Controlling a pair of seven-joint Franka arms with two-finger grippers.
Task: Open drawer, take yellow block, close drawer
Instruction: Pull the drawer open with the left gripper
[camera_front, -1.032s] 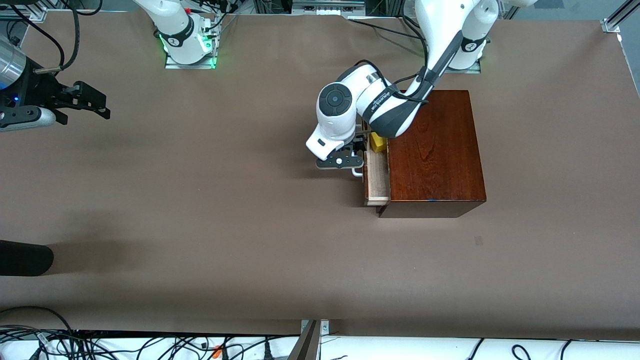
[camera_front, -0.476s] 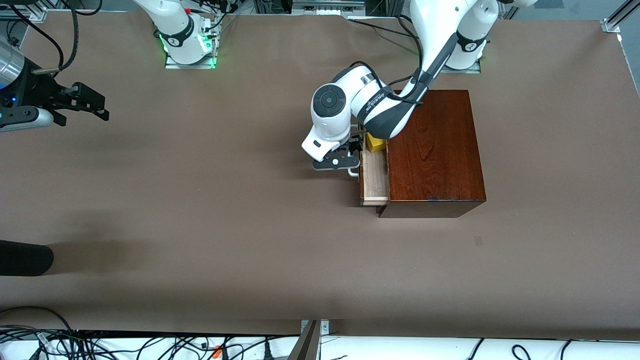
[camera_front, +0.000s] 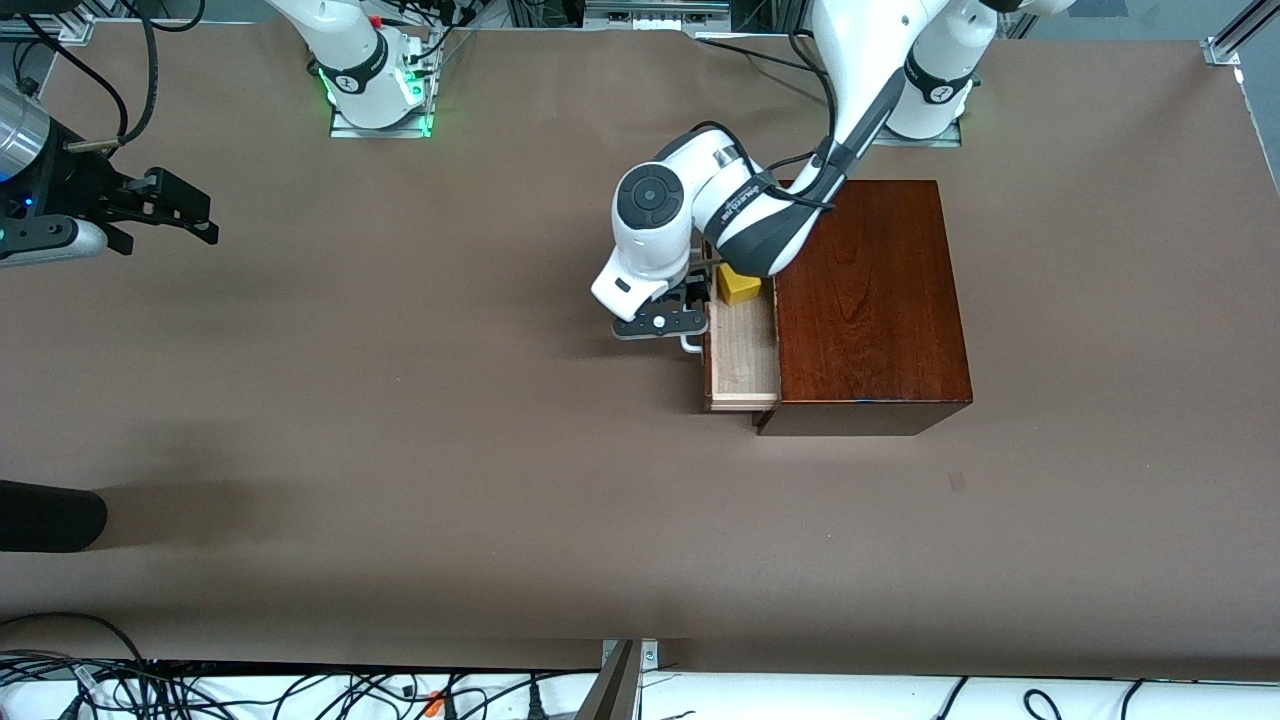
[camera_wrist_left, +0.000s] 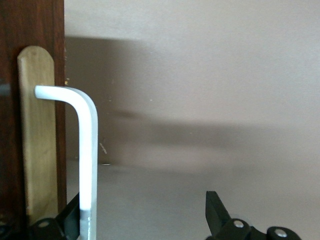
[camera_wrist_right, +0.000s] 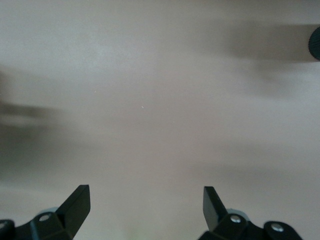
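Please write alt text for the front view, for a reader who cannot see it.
The left gripper, open, hooks the white handle of the part-open drawer; the yellow block lies inside. The right gripper waits open at the right arm's end of the table.

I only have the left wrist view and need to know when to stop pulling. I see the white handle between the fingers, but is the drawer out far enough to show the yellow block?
Observer: Yes. The drawer stands partly out of the wooden box, and the yellow block lies in it, at the end farther from the front camera.
Operator: Where is the gripper relative to it?
Observer: The left gripper is open around the handle, beside the drawer front, not over the block.
Operator: And the right gripper?
Observer: The right gripper waits open over the table at the right arm's end.
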